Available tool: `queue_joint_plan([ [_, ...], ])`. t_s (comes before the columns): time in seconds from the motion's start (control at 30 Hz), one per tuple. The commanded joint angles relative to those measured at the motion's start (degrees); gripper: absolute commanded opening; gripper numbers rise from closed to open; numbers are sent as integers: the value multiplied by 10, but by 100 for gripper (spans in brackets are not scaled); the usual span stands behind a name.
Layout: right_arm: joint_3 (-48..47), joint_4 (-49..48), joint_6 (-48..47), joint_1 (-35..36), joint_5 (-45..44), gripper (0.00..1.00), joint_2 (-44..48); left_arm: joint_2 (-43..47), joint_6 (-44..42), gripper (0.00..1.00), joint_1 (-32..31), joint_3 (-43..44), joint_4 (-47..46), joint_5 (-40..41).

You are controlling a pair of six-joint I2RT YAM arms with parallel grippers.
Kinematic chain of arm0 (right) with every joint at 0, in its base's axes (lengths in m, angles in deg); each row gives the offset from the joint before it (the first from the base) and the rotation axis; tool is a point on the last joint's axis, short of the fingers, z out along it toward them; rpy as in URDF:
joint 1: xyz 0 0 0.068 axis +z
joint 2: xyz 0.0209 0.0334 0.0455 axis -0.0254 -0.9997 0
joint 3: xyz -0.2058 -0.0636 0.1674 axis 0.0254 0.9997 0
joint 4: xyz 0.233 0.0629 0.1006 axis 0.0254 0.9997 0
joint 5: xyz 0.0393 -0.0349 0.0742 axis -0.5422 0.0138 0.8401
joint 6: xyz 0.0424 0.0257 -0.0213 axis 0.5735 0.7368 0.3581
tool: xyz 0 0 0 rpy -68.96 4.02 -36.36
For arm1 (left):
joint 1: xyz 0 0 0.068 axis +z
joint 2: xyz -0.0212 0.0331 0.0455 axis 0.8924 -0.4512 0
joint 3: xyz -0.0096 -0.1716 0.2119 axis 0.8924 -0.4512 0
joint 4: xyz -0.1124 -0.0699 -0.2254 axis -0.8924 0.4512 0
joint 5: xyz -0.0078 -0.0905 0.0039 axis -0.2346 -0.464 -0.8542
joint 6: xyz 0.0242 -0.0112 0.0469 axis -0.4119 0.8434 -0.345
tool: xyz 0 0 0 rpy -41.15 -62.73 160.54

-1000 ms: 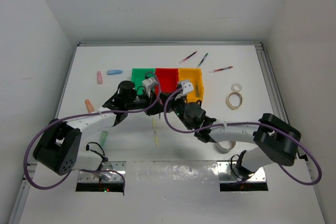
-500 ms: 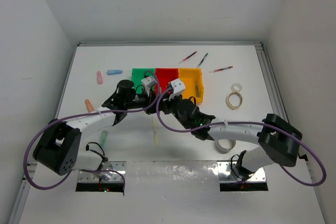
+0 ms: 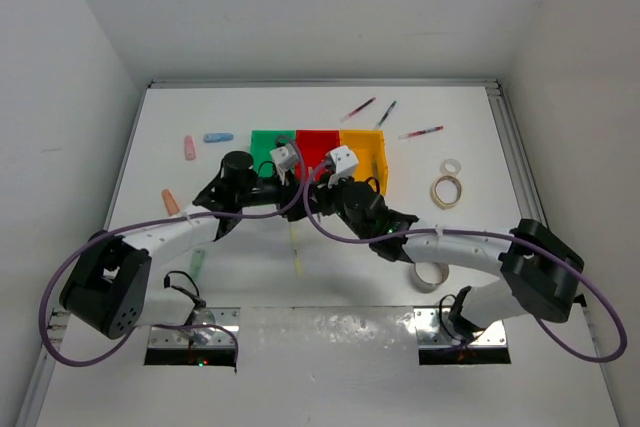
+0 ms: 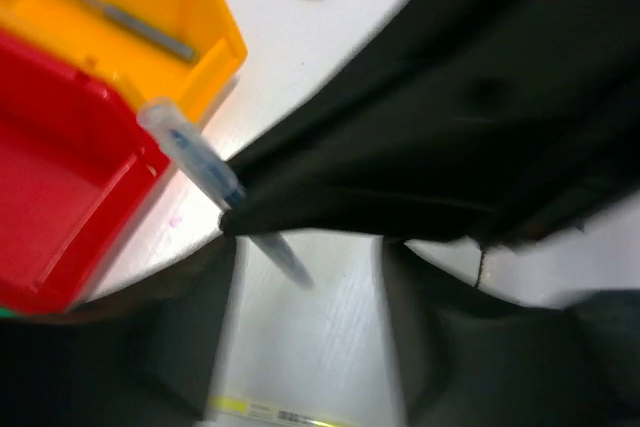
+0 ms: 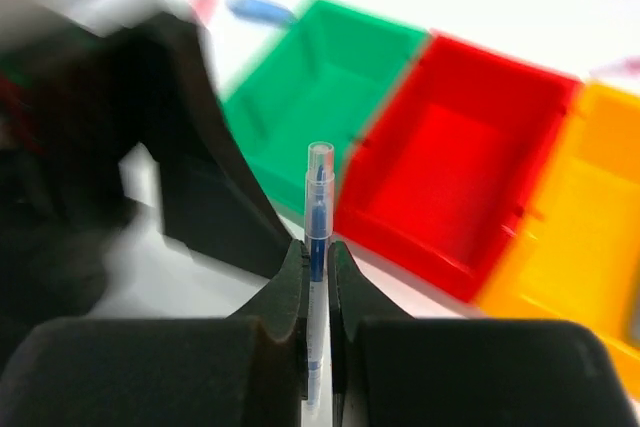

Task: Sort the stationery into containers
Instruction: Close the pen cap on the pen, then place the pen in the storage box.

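My right gripper (image 5: 316, 255) is shut on a blue pen (image 5: 318, 202) with a clear cap, held upright just in front of the green bin (image 5: 320, 77) and the red bin (image 5: 455, 162). The left wrist view shows that same pen (image 4: 190, 152) sticking out of the right gripper's dark fingers (image 4: 400, 177), beside the red bin (image 4: 60, 207) and the yellow bin (image 4: 120, 57). My left gripper (image 4: 310, 337) is open with nothing between its fingers. From above, both grippers meet in front of the bin row (image 3: 318, 142).
A grey pen (image 4: 135, 27) lies in the yellow bin. Loose on the table: pink (image 3: 189, 148), blue (image 3: 218, 137) and green (image 3: 198, 265) erasers, a pale yellow pen (image 3: 297, 252), pens (image 3: 357, 109) behind the bins, tape rolls (image 3: 446, 190) at right.
My right arm is still beside the left gripper in front of the bins. The left jaws have opened, and the pen now sits in the right gripper.
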Motion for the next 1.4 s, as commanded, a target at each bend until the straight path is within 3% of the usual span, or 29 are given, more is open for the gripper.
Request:
queue_joint_plan([
  [0.0,-6,148,13,-8,55,0,-4,43,-16,65,-13,43,-152,-31],
  [0.03,-5,154,21,-17,54,0,2,45,-17,70,-12,43,-152,-30],
  [0.07,-4,159,27,-25,54,0,18,45,-17,87,-12,45,-151,-23],
  [0.1,-3,160,36,-46,56,0,28,46,-17,97,-11,45,-146,-19],
  [0.13,-4,163,42,-59,59,0,37,46,-17,100,-11,45,-139,-12],
  [0.37,-55,223,42,-164,74,0,74,53,-2,100,-4,40,-137,-1],
  [0.57,-130,259,29,-257,74,0,8,70,0,100,18,31,-121,63],
  [0.77,-222,264,-94,-284,101,0,-116,84,-28,100,38,19,-79,142],
  [0.97,-274,278,-123,-294,143,0,-197,82,-33,100,53,13,-57,159],
  [1.1,-290,283,-171,-292,182,0,-225,77,-32,100,58,12,-67,157],
  [1.37,-286,299,-198,-300,177,0,-242,65,-35,100,66,10,-81,162],
])
